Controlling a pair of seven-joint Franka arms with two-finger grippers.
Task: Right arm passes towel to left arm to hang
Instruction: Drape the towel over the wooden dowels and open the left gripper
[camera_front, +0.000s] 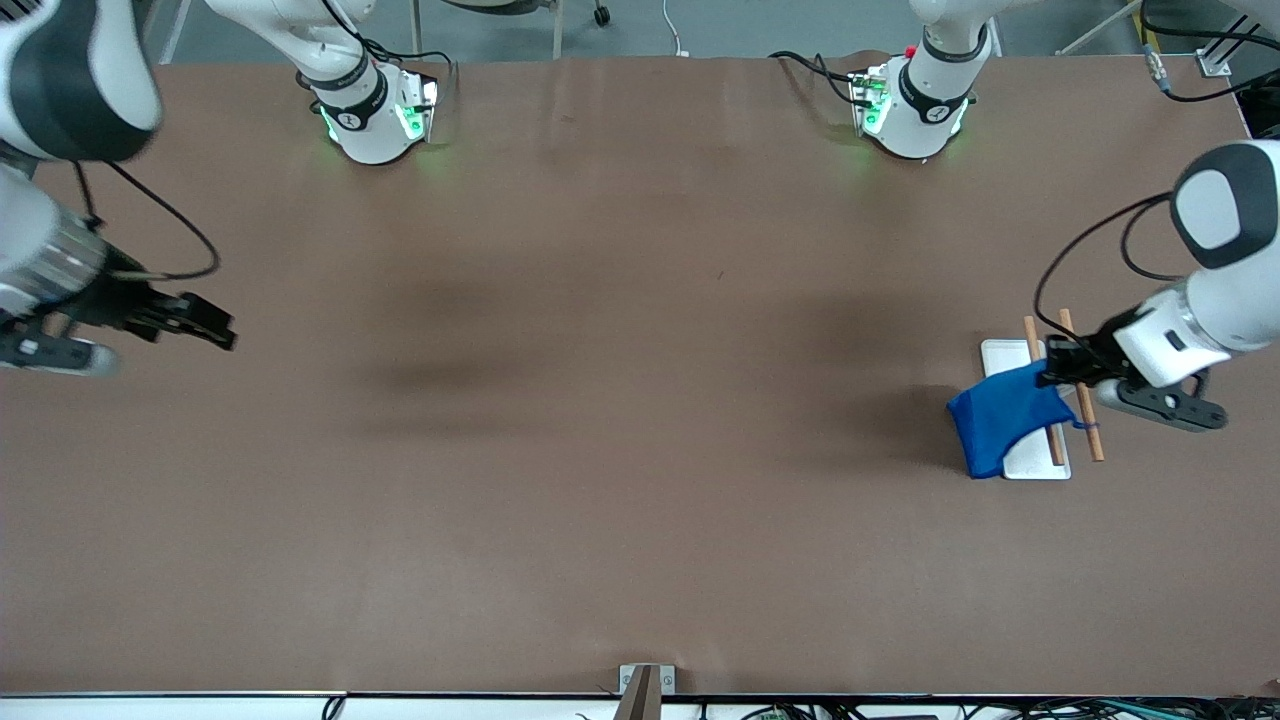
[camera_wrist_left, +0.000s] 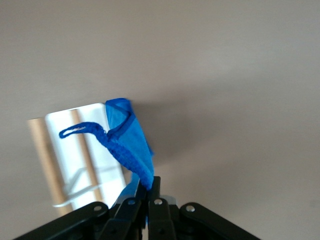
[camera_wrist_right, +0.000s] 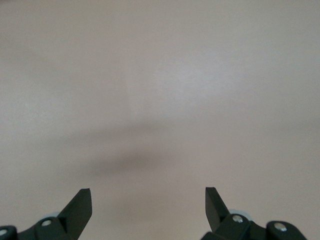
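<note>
The bright blue towel (camera_front: 1000, 418) hangs bunched from my left gripper (camera_front: 1052, 372), which is shut on its upper edge over the white rack tray (camera_front: 1036, 465) with two wooden rods (camera_front: 1083, 398) at the left arm's end of the table. Seen from the left wrist, the towel (camera_wrist_left: 131, 145) trails from the shut left gripper (camera_wrist_left: 149, 186), its small loop (camera_wrist_left: 75, 131) lying across the rack tray (camera_wrist_left: 67, 150). My right gripper (camera_front: 212, 330) moves open and empty above bare table at the right arm's end; its fingertips (camera_wrist_right: 80, 202) stand wide apart around the right gripper's gap (camera_wrist_right: 148, 200).
The brown table (camera_front: 620, 400) stretches bare between the two arms. Both arm bases (camera_front: 375, 115) stand at the table edge farthest from the front camera. A small metal bracket (camera_front: 645, 685) sits at the nearest edge.
</note>
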